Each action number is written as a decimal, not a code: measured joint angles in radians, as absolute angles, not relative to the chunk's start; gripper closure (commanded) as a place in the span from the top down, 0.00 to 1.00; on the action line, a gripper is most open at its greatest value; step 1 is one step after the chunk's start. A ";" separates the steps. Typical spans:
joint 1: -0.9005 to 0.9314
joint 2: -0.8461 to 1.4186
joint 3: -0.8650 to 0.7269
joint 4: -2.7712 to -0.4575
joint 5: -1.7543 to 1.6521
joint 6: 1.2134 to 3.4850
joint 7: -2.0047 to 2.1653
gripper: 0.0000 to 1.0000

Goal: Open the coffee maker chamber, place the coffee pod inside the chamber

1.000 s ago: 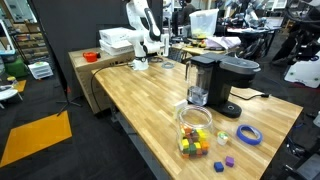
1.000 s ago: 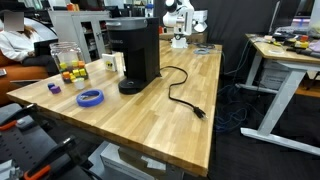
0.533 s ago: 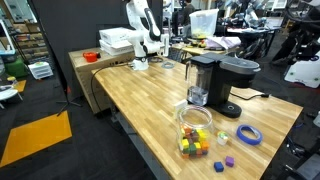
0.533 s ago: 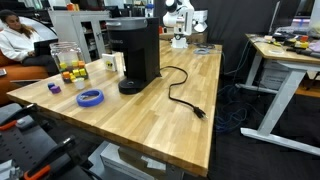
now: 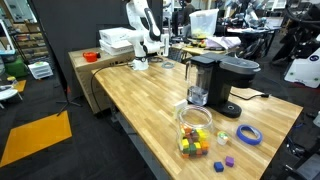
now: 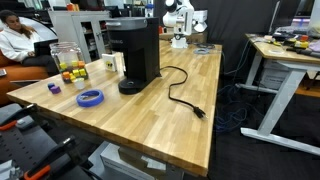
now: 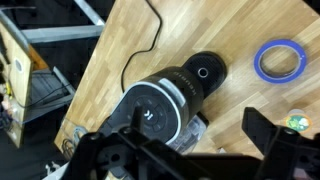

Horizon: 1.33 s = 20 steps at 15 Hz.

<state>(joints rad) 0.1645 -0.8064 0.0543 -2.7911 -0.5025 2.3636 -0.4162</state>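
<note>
The black coffee maker (image 5: 215, 85) stands mid-table in both exterior views, also (image 6: 135, 50). Its rounded chamber head (image 5: 238, 68) is down and shut, with the clear water tank (image 5: 199, 80) beside it. In the wrist view I look down on the chamber head (image 7: 158, 108) from well above. My gripper (image 7: 185, 150) is open and holds nothing; one finger (image 7: 266, 132) shows on the right. A small pale thing that may be the coffee pod (image 5: 181, 105) lies near the blue tape, also. The white arm (image 5: 140, 22) stays at the table's far end.
A clear jar of coloured cubes (image 5: 195, 125) stands near the machine, with loose cubes (image 5: 225, 161) beside it. A blue tape ring (image 5: 248, 134), also (image 7: 280, 60), lies on the wood. The black power cord (image 6: 180, 90) trails across the table. Desks and a seated person (image 6: 20, 40) surround it.
</note>
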 measured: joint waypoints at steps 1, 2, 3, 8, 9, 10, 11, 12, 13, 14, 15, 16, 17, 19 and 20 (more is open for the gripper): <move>0.165 -0.806 0.066 -2.789 -0.536 2.400 -0.417 1.00; 0.165 -0.806 0.079 -2.789 -0.566 2.438 -0.417 1.00; 0.165 -0.805 0.092 -2.789 -0.598 2.474 -0.418 1.00; 0.161 -0.781 0.112 -2.789 -0.825 2.556 -0.358 1.00; 0.158 -0.775 0.109 -2.790 -0.847 2.552 -0.322 1.00; 0.157 -0.769 0.105 -2.791 -0.856 2.551 -0.302 1.00; 0.156 -0.765 0.103 -2.791 -0.856 2.551 -0.296 1.00; 0.156 -0.764 0.102 -2.791 -0.856 2.551 -0.294 1.00; 0.156 -0.764 0.102 -2.791 -0.856 2.551 -0.293 1.00; 0.156 -0.764 0.102 -2.791 -0.856 2.551 -0.293 1.00; 0.156 -0.764 0.102 -2.791 -0.856 2.551 -0.293 1.00; 0.156 -0.764 0.102 -2.791 -0.856 2.551 -0.293 1.00; 0.156 -0.764 0.102 -2.791 -0.856 2.551 -0.293 1.00; 0.156 -0.764 0.102 -2.791 -0.856 2.551 -0.293 1.00; 0.156 -0.764 0.102 -2.791 -0.856 2.551 -0.293 1.00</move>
